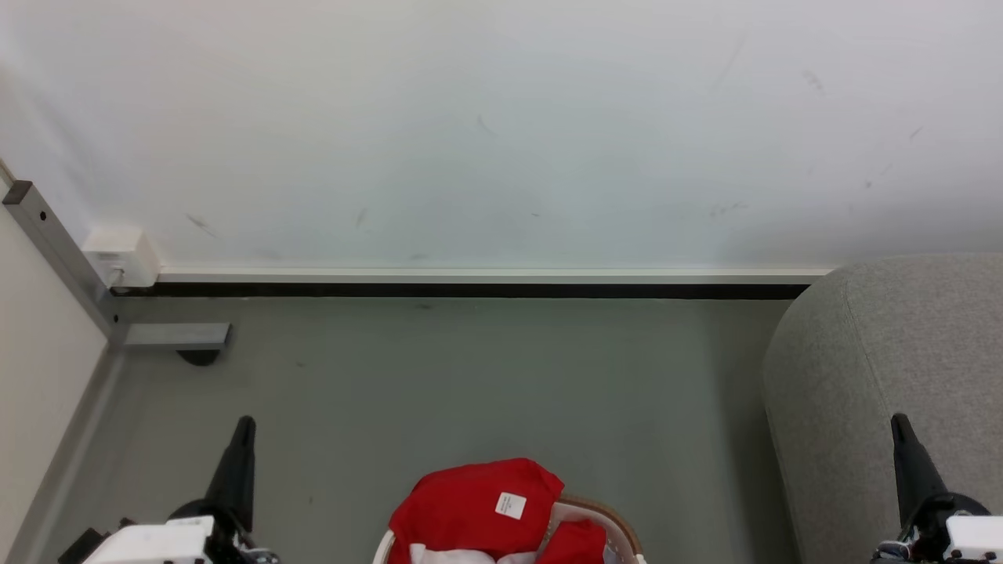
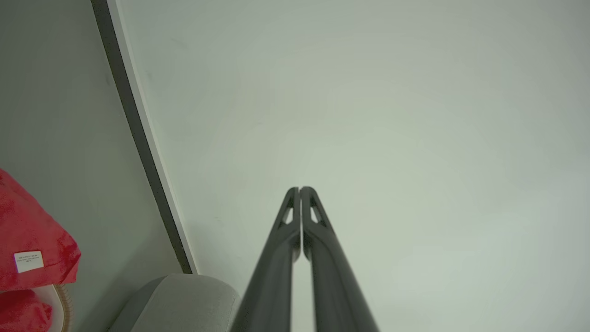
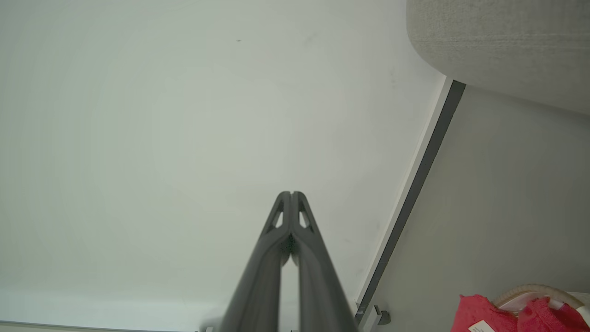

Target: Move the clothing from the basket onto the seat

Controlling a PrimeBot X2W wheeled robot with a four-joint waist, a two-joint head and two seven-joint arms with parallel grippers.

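The jersey (image 1: 478,501) lies bunched in the basket (image 1: 623,523), heaped higher than its top, with a small white tag (image 1: 511,505) facing up. The basket stands on the grey floor (image 1: 470,376) at the bottom middle of the head view, between the two arms. The seat (image 1: 885,368) sits to the robot's right, near the basket but apart from it. The left end effector (image 1: 244,424) and the right end effector (image 1: 899,420) hover on either side with their fingers pressed together, empty and pointing toward the wall (image 1: 501,117). Neither touches the cloth.

The jersey looks light, limp and somewhat slick (thin sports fabric, probably), so it will likely sag and trail from whatever point is pinched, and it may catch on the basket. The raised fold near the tag seems the best hold, taken deep enough to gather several layers. A second pinch from the other arm would keep the hem from dragging. The fingers must part first.
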